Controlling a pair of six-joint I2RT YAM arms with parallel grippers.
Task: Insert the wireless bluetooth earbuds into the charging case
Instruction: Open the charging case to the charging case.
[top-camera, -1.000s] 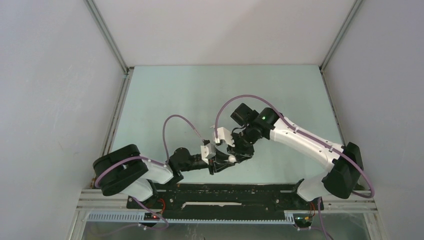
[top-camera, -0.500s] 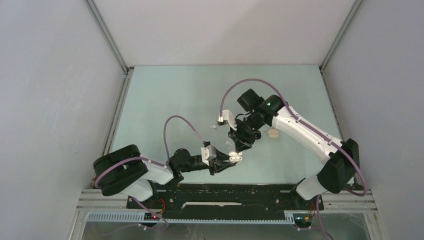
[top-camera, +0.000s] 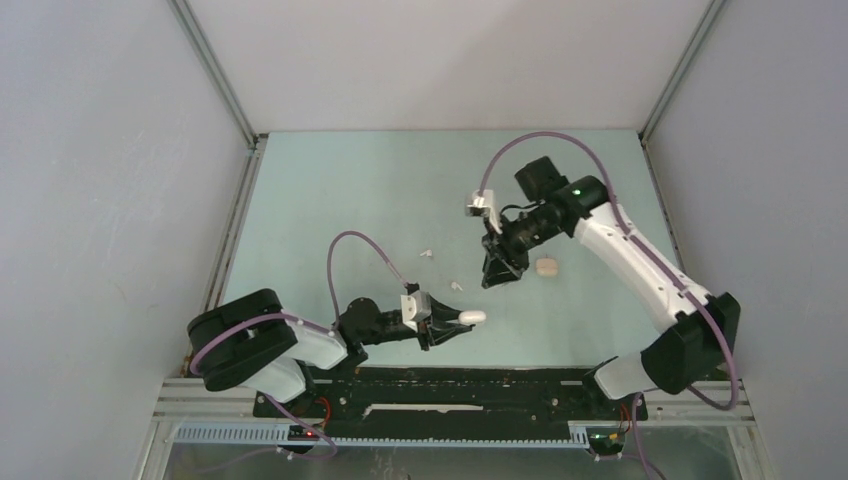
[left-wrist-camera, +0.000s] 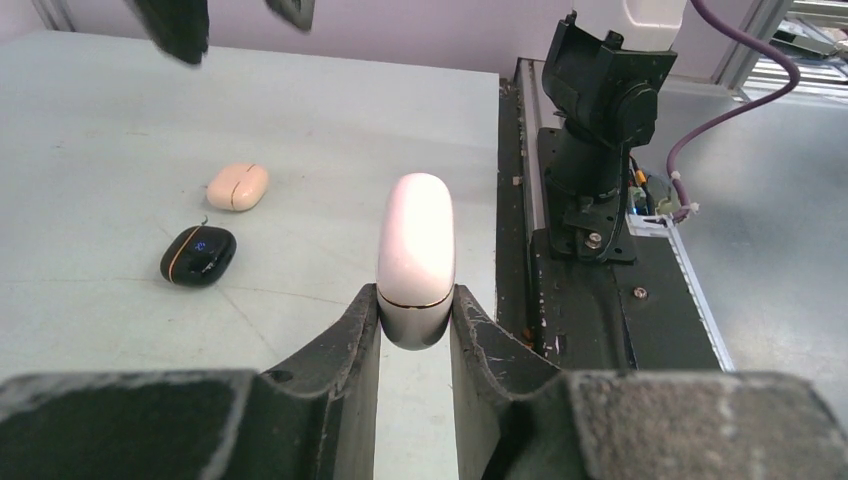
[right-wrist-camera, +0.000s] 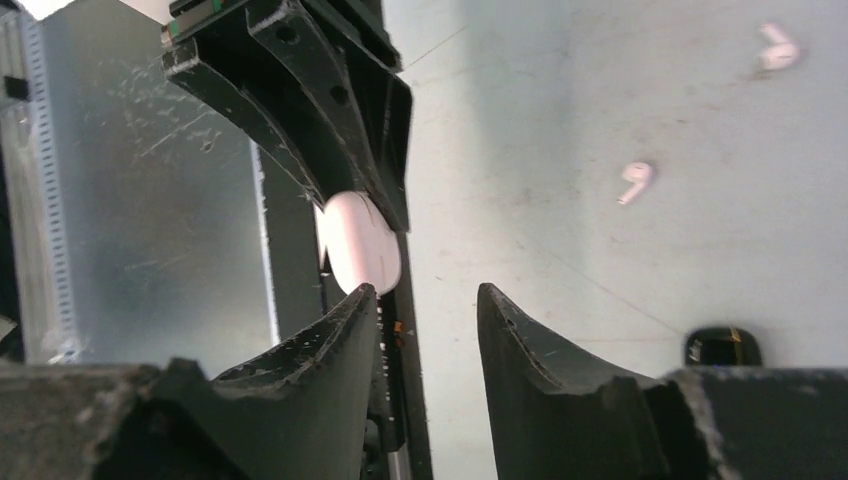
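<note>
As left fingers (left-wrist-camera: 352, 335) pinch the case (left-wrist-camera: 415, 250), earbuds (right-wrist-camera: 636, 180) apparently lie loose.

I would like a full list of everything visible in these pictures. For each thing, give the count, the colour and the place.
White case: one, white, held between the left gripper's fingers, near the front edge of the table.
Cream case: one, cream, lying on the table beside the black case, not touching it.
Black case: one, black with a thin gold line, lying on the table.
Earbuds: two, white, lying apart on the table, outside any case.
Table: one, pale green, under everything.
Walls: three, grey, around the table.
Left gripper: one, black, shut on the white case.
Right gripper: one, black, open and empty, over the table.
</note>
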